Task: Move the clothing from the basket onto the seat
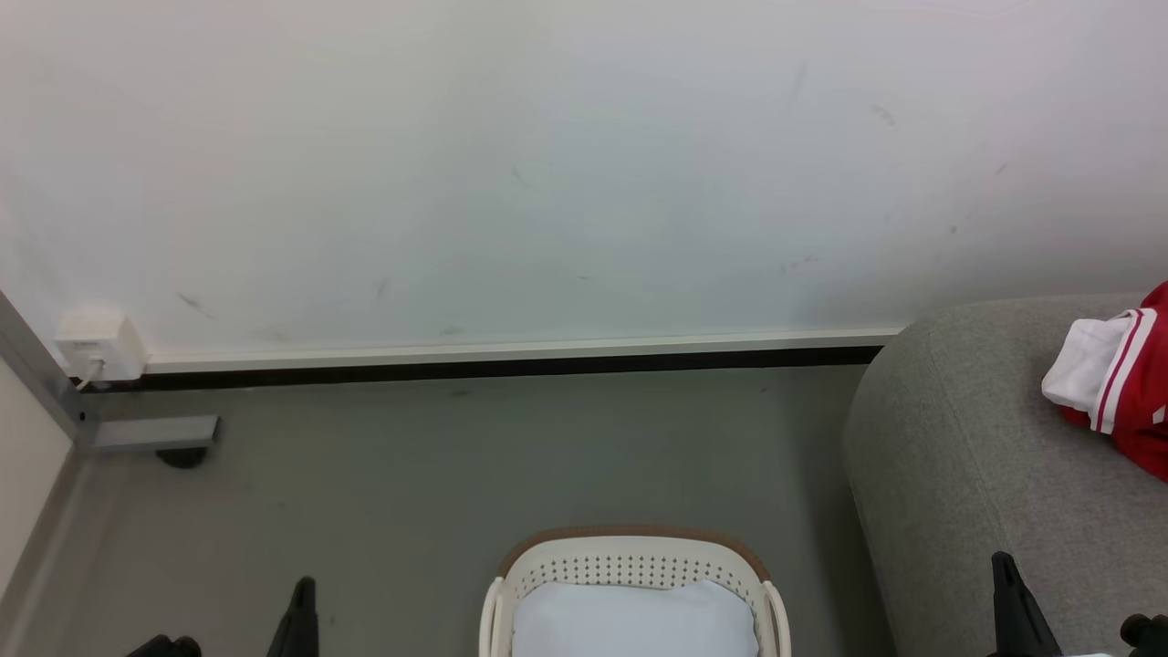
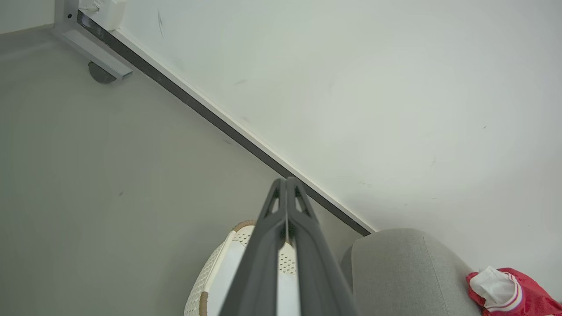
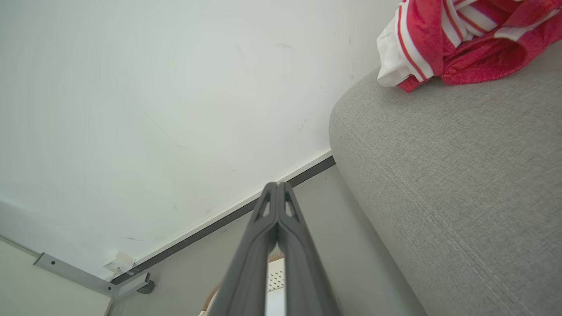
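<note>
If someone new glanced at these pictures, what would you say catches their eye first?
The bright red and white clothing lying on the grey seat at the right stands out most. Next comes the cream basket on the floor, bottom centre, holding a pale liner cloth.

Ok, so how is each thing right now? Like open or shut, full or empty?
clothing, bunched up, lying on the seat.
basket, upright on the floor, pale liner cloth inside, no red clothing in the part that shows.
seat, carrying the clothing on top.
left end effector, shut, holding nothing.
right end effector, shut, holding nothing.
</note>
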You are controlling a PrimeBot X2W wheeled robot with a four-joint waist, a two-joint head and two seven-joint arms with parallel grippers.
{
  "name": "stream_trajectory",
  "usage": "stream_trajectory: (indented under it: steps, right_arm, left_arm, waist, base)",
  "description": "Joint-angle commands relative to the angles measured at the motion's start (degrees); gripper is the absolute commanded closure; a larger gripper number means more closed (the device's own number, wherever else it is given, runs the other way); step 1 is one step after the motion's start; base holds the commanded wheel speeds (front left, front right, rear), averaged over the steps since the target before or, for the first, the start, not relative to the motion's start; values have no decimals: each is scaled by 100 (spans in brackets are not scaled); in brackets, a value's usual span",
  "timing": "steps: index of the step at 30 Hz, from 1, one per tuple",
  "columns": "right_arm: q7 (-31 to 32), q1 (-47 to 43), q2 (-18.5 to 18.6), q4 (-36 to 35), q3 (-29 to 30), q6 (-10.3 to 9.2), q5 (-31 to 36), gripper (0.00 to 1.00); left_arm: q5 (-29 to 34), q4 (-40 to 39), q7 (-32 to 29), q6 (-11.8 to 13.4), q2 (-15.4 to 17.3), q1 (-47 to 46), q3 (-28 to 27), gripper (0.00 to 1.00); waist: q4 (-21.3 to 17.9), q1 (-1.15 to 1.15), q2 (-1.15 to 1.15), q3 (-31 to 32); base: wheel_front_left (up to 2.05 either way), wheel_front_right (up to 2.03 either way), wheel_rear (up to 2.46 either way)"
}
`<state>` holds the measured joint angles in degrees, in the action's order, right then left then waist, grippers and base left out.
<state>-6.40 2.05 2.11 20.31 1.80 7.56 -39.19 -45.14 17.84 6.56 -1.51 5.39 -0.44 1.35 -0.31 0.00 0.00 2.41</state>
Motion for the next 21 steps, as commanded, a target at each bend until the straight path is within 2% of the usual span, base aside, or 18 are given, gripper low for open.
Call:
stream_trajectory:
  steps: [1,21]
  right_arm:
    - [54,145,54,-109,33,-4,-232,100]
    - [430,252,70,-263,171,-6,-1748,100]
  left_arm:
    - [-243,-94,-51,-45,4,-169,-61,100]
    - [-1583,-176,-428,-215,-71,-319,-285,100]
  waist:
    - [1,0,0,-4]
    - [7,0,0,-57]
  base:
    - [0,0,0]
    - [0,0,0]
